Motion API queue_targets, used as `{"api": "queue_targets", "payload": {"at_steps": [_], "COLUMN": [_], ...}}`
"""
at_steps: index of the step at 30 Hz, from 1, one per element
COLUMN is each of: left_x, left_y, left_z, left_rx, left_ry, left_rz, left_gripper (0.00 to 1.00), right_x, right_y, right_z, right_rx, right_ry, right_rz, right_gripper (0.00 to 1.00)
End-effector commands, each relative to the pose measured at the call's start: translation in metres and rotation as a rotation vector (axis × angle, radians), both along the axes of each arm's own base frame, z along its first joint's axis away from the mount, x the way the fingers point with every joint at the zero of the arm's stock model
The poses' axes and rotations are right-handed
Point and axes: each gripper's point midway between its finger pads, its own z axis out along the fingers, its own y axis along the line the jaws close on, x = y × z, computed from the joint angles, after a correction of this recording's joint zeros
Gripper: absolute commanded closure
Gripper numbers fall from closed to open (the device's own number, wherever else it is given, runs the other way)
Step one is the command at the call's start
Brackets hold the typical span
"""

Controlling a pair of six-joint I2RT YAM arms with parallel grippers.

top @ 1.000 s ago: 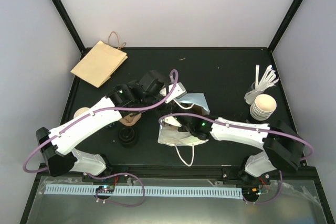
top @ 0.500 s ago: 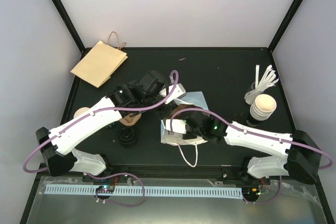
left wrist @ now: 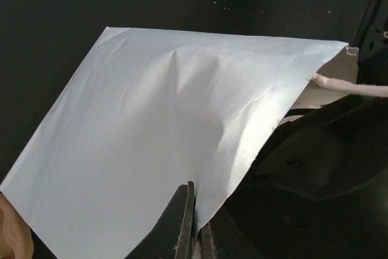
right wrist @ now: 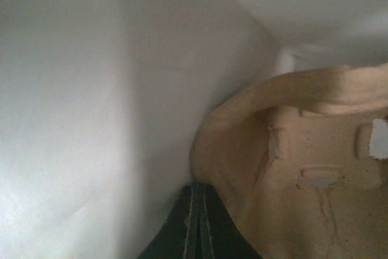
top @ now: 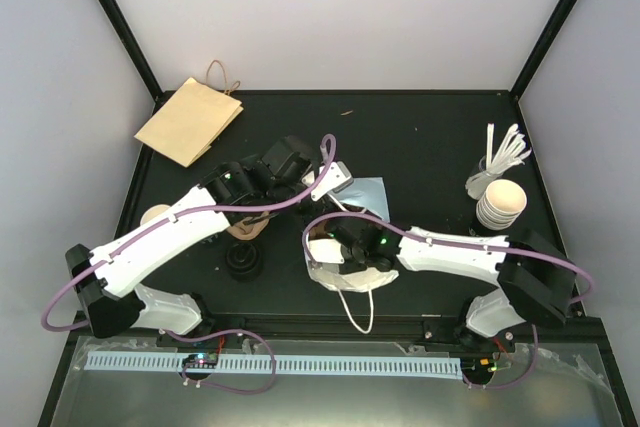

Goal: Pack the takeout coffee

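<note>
Pinching white bag (left wrist: pixel 163 125) edge with left gripper (left wrist: pixel 194 210), fingers tight; reaching inside the bag with right gripper (right wrist: pixel 197 210), fingers closed beside pulp tray (right wrist: pixel 291 174). Hold mouth raised, taut.

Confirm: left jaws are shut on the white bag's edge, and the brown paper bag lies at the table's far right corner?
One thing is wrong: the brown paper bag lies at the far left corner of the table, as the top external view shows. The left jaws are shut on the edge of the white bag, as you say.
</note>
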Motion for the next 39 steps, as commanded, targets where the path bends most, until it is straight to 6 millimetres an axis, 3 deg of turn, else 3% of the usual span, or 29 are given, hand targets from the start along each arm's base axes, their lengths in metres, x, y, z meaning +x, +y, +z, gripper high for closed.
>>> {"api": "queue_targets", "payload": {"at_steps": [1,9,17,22,28,34,39], "left_x": [-0.019,-0.026,-0.04,-0.026,-0.01,-0.006,-0.006], "left_y": [-0.001,-0.003,-0.002,0.007,0.012,0.01,0.01], "left_z": [0.016,0.01,0.023,0.01,-0.003,0.002,0.004], "left_rx": [-0.078,-0.083,-0.162,-0.084,-0.018,-0.031,-0.036], "left_ry": [0.044,0.087,0.091,0.05,0.028,0.017,0.017], "left_rz": [-0.033,-0.051,-0.1,-0.031,0.047,0.06,0.062], "left_gripper": [0.98,0.98,0.98,0.98,0.98,0.98,0.99], "right_x": [0.013,0.052,0.064,0.054,0.032,0.013,0.009], "right_y": [0.01,0.009,0.013,0.014,0.001,-0.017,-0.023], "right_z": [-0.001,-0.002,-0.002,0.013,0.031,0.023,0.02], "right_rx": [-0.023,-0.034,-0.016,0.054,0.134,0.064,0.022], "right_ry": [-0.054,-0.149,-0.182,-0.149,-0.066,0.007,0.021], "right_rz": [0.005,-0.151,-0.204,-0.194,-0.211,-0.188,-0.18], "right_gripper": [0.99,0.99,0.99,0.99,0.94,0.86,0.84]}}
